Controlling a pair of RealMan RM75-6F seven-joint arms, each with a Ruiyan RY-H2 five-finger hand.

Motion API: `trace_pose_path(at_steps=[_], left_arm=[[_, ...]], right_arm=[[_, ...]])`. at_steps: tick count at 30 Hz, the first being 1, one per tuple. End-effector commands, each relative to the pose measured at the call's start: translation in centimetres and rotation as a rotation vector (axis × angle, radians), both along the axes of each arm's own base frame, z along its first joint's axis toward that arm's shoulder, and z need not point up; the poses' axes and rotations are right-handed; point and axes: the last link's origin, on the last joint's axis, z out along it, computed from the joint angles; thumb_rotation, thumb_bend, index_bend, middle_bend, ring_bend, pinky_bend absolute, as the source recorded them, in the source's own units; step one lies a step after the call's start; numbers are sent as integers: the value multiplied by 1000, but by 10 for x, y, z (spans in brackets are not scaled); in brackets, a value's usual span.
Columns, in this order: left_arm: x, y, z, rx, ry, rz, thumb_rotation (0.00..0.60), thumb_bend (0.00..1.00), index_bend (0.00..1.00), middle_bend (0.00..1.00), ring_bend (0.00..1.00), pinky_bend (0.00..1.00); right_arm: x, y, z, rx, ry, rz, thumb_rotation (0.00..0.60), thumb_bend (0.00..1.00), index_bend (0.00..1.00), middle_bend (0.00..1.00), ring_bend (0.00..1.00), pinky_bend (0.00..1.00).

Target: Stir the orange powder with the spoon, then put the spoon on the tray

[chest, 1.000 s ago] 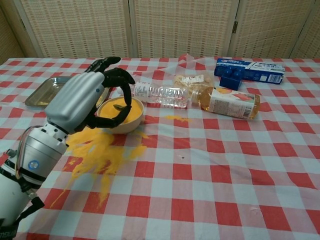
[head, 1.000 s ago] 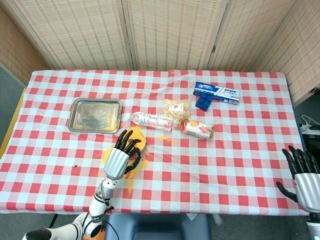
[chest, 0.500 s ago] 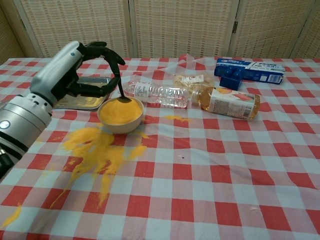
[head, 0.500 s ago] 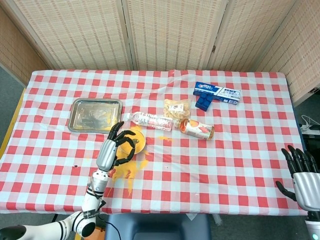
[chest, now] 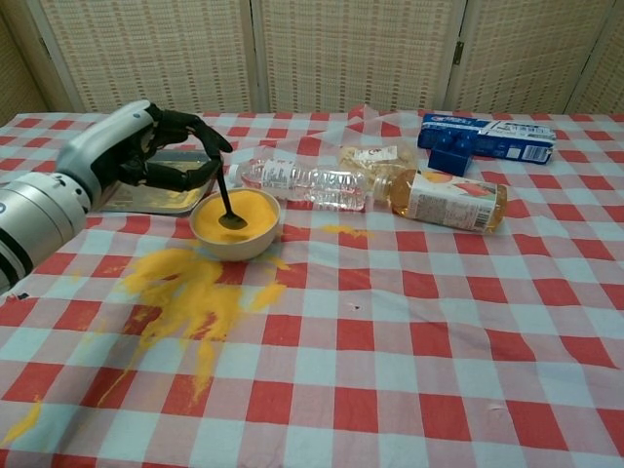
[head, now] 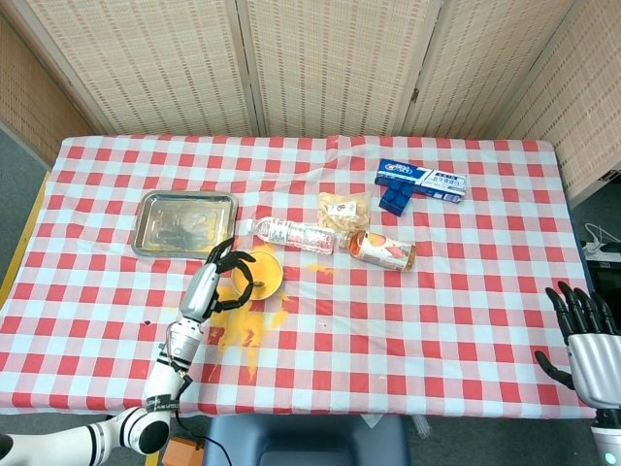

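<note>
**Spoon in the bowl, powder already over the rim**

Nearest the robot, its right hand (head: 590,342) hangs off the bench's front right corner, fingers spread and holding nothing. Across the checked cloth of the bench (chest: 439,390) a wide fan of spilled powder (chest: 190,292) lies in front of the bowl.

Next comes the bowl (chest: 235,237), heaped almost to its rim with orange powder (chest: 252,216). The black spoon (chest: 227,203) stands tilted in it, its scoop resting on the powder. The left hand (chest: 136,156) holds it from the left, fingers (chest: 200,136) pinching the top of the handle.

Just behind the bowl are the metal tray (head: 184,223) to the left and a clear water bottle (chest: 302,182) lying on its side, with an orange drink bottle (chest: 444,200) and a snack packet (chest: 370,156) further right. A blue box (chest: 487,139) sits near the far edge.

The risk, as I judge it, is more spillage: the bowl is full, so a fast or deep stroke would push powder over the rim. The light pinch high on the handle could also let the spoon twist or drop. Carrying a loaded spoon to the tray would likely trail powder across the cloth.
</note>
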Motion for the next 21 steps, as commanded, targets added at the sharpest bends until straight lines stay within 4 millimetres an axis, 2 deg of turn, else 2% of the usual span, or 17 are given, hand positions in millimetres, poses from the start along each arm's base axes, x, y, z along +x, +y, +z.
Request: trace_pose_path(at_steps=[1,13,21], left_arm=[[-1,2,-1,-2,11,6,600,679,862,324,29,8],[-14,23,-5,-1,66,60,600,678,863,325,31,8],[-16,37,0,71,57,54,600,678,864,330,33,8]], right_arm=[[0,0,0,-2,0,-2,600,135,0,0,0,0],[-2,-2,-1,-4,5,-12,600,135,0,0,0,0],[-3,-4,-1,-3,9,-19,600,135,0,0,0,0]])
